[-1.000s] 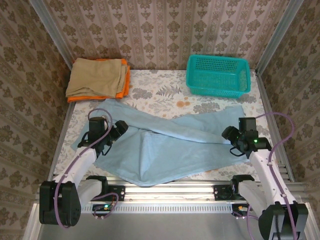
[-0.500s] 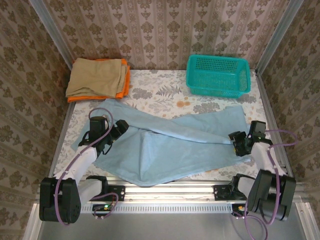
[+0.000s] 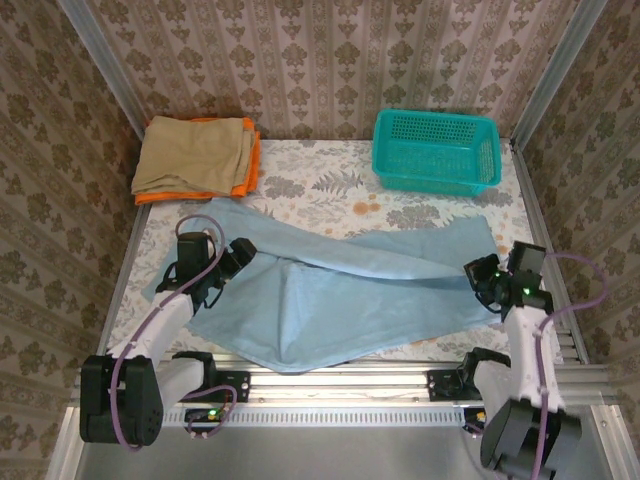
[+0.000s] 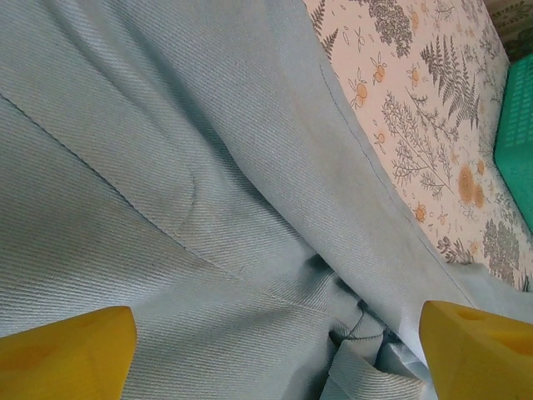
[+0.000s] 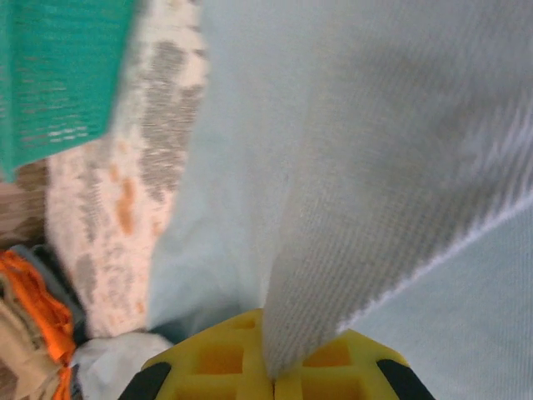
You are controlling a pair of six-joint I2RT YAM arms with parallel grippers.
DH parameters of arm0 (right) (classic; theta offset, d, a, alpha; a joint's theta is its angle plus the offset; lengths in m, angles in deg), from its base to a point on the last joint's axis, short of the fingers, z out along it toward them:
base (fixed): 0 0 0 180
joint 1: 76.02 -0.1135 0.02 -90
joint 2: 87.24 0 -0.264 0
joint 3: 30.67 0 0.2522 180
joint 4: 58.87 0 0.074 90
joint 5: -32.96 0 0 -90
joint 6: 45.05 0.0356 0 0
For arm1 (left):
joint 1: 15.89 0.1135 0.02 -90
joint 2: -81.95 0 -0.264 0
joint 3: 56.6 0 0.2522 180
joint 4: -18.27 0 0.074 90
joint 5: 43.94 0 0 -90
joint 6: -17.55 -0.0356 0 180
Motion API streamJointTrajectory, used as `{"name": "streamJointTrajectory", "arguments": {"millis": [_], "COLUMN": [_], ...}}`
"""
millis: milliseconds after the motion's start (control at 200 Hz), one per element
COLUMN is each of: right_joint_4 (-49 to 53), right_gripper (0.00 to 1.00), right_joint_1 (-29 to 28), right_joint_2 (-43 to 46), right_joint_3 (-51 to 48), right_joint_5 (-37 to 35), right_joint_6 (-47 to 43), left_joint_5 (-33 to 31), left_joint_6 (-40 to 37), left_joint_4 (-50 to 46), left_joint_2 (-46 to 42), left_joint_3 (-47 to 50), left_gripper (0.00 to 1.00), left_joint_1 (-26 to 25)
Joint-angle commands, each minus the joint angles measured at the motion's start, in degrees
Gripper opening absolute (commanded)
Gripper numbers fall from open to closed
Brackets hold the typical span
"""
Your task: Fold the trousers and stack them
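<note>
Trousers [image 3: 330,290] lie spread across the floral bench [image 3: 330,190], with the wider end at the left and the legs running right toward the bench edge. Our right hand [image 5: 271,371] is clenched on a fold of pale blue cloth at the leg end, which stands straight out from between its yellow fingers [image 5: 329,354]. Our left hand [image 4: 275,350] hangs released over the seams of the wider end, holding nothing.

To fold well, we judge that the right hand should lift just clear of the bench and carry the leg end leftward. The left hand should pin the cloth so that nothing drags.

The right wrist view is blurred, so we cannot tell whether the pinch takes one layer or more. From above, the left arm covers part of the wider end, and the near edge at the front rail [image 3: 330,378] is unclear.
</note>
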Motion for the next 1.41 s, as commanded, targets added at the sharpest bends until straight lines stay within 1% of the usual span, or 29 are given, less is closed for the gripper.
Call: {"name": "streamJointTrajectory", "arguments": {"millis": [0,115,225,325,415,460,520,635,720,790,865,900,940,1020,1080,1145,1175,1230,1265,1290,1300,1345,1370,1400], "right_joint_4": [10.24,12.43,12.96,14.26,17.5,18.8,20.34,21.91,20.49,18.21,13.65,12.0,8.92,5.66,3.99,0.74,0.69,-1.74,-0.63,0.09,0.1,2.1,3.01,4.59], "right_gripper": [0.0,0.0,0.0,0.0,0.0,0.0,0.0,0.0,0.0,0.0,0.0,0.0,0.0,0.0,0.07,0.09,0.15,0.23,0.29,0.38,0.4,0.44,0.47,0.54], "right_joint_1": [-0.02,-1.22,-3.3,-7.14,-12.24,-14.49,-16.03,-16.29,-16.27,-16.27,-16.31,-15.71,-14.87,-12.55,-10.63,-8.8,-8.17,-7.85,-7.84,-7.84,-7.88,-7.87,-7.84,-7.89], "right_joint_2": [6.36,9.18,9.42,8.44,8.3,8.47,8.75,9.47,8.98,5.62,-0.65,-4.46,-8.59,-18.93,-26.38,-34.28,-39.14,-45.73,-48.77,-50.21,-50.61,-51.5,-51.59,-51.63], "right_joint_3": [4.75,10.93,17.73,24.16,28.97,29.81,29.91,27.32,25.0,23.35,22.34,22.31,22.58,25.49,28.91,32.62,35.55,40.64,44.1,46.04,46.7,48.79,49.77,50.81], "right_joint_5": [-0.63,-0.59,-1.41,-1.64,-4.41,-5.71,-5.96,-6.81,-7.21,-7.94,-9.23,-10.76,-10.71,-11.98,-13.31,-11.47,-11.53,-10.45,-13.02,-15.27,-15.91,-18.57,-20.45,-22.73], "right_joint_6": [-1.94,-1.38,-1.71,-2.77,-4.59,-4.89,-4.81,-4.56,-4.58,-5.35,-7.58,-8.77,-11.23,-15.24,-17.51,-20.02,-20.76,-22.43,-22.26,-21.91,-21.8,-21.74,-21.7,-21.59], "left_joint_5": [0.99,1.0,0.74,0.18,-0.43,-0.79,-1.17,-1.21,-1.1,-1.01,-0.78,-0.58,-0.44,0.06,0.64,1.37,1.87,2.77,3.42,3.82,4.0,4.41,4.44,4.44], "left_joint_6": [-1.93,-2.3,-2.3,-2.3,-2.44,-2.38,-2.31,-2.03,-2.03,-2.08,-2.09,-2.05,-1.98,-1.92,-1.97,-1.97,-1.94,-1.86,-1.82,-1.71,-1.73,-1.45,-1.26,-1.01], "left_joint_4": [-1.17,-2.64,-3.5,-4.43,-4.95,-5.09,-5.0,-4.22,-3.73,-2.83,-1.85,-1.31,-0.84,0.64,1.83,3.28,4.02,5.04,5.54,5.92,6.06,6.67,6.99,7.33], "left_joint_2": [-0.19,-0.68,-1.67,-2.99,-4.45,-4.91,-5.21,-4.61,-3.63,-2.78,-1.6,-0.98,-0.25,1.53,3.11,5.45,6.56,8.71,9.97,10.71,11.01,11.94,12.24,12.45], "left_joint_3": [-2.7,-3.92,-4.75,-5.24,-5.38,-5.36,-5.3,-5.09,-5.03,-4.89,-4.85,-4.89,-5.01,-5.24,-5.74,-6.6,-7.02,-8.01,-8.71,-9.16,-9.34,-9.9,-10.16,-10.32], "left_gripper": [0.88,0.88,0.88,0.88,0.88,0.88,0.88,0.88,0.88,0.88,0.88,0.88,0.88,0.88,0.88,0.88,0.88,0.88,0.88,0.88,0.88,0.87,0.87,0.87], "left_joint_1": [0.79,1.06,1.08,1.05,1.07,1.15,1.14,1.21,1.26,1.27,1.34,1.38,1.47,1.73,2.04,2.34,2.45,2.7,2.9,2.97,3.05,3.16,3.29,3.42]}}
